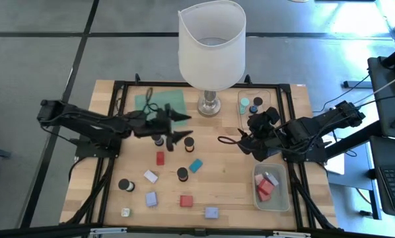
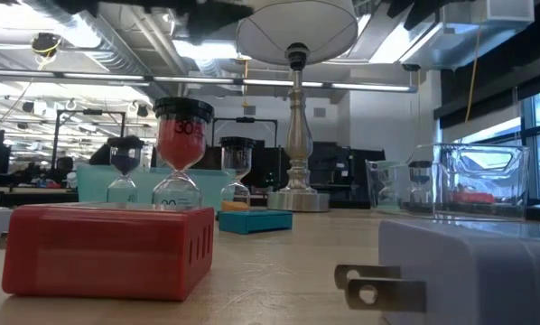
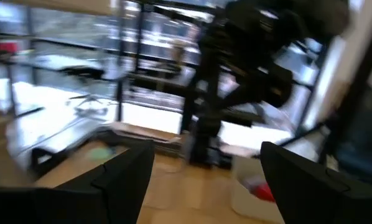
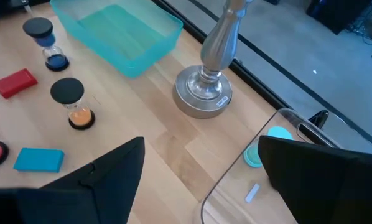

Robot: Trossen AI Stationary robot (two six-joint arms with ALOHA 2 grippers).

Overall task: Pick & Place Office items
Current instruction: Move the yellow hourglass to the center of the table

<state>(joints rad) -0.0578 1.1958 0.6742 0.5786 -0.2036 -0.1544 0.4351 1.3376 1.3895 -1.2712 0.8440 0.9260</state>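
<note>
1. While loose office items (image 1: 185, 201) lie scattered on the bench (image 1: 224, 185), the left pincer (image 1: 181, 127) hovers wide and empty over them.
2. The right pincer (image 1: 240, 142) gapes empty near the clear tray (image 1: 281, 198) where small round pieces lie.

The lamp (image 1: 211, 46) stands at the desk's (image 1: 224, 188) upper middle in the high view, a tray (image 1: 159, 102) just left of it and a bin (image 1: 250, 104) just right. A second bin (image 1: 271, 188) sits at lower right, blocks (image 1: 266, 188) inside. Hourglasses (image 1: 182, 174) and more blocks lie scattered over the centre and lower left.
</note>
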